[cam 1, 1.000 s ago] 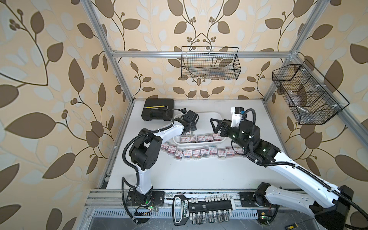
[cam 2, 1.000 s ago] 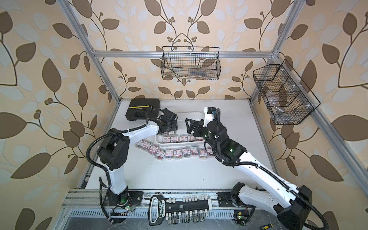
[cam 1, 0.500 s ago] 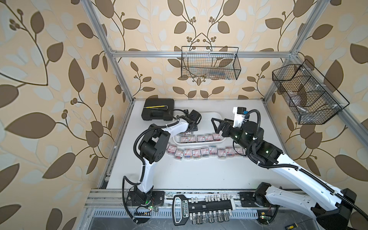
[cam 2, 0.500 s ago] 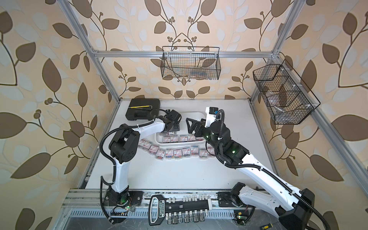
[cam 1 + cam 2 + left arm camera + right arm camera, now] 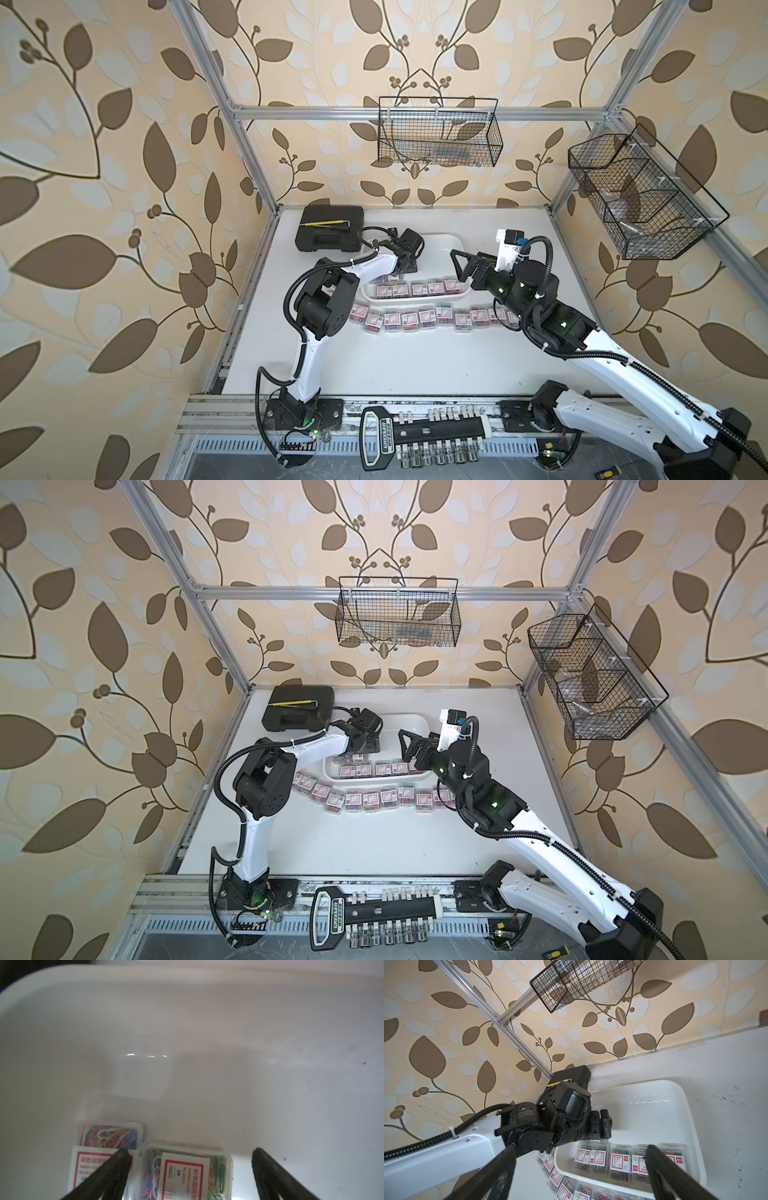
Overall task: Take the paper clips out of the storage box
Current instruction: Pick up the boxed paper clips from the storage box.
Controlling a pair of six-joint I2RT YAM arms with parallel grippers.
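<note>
In both top views the storage box [image 5: 440,243] holds one row of paper clips [image 5: 417,288] along its 6 o'clock wall and a couple more cases behind it; more line the table [image 5: 415,365].

Left wrist: the left gripper [image 5: 190,1153], jaws apart, straddles one clip case [image 5: 185,1172], one jaw overlapping the next case [image 5: 91,1159]. I'd centre it, descend, then close.

Right wrist: the right gripper [image 5: 580,1148] gapes empty.

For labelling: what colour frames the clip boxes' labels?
Red; the label shows best in left wrist view.

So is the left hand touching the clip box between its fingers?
Apart: in the left wrist view the left hand straddles the clip box, gaps both sides.
</note>
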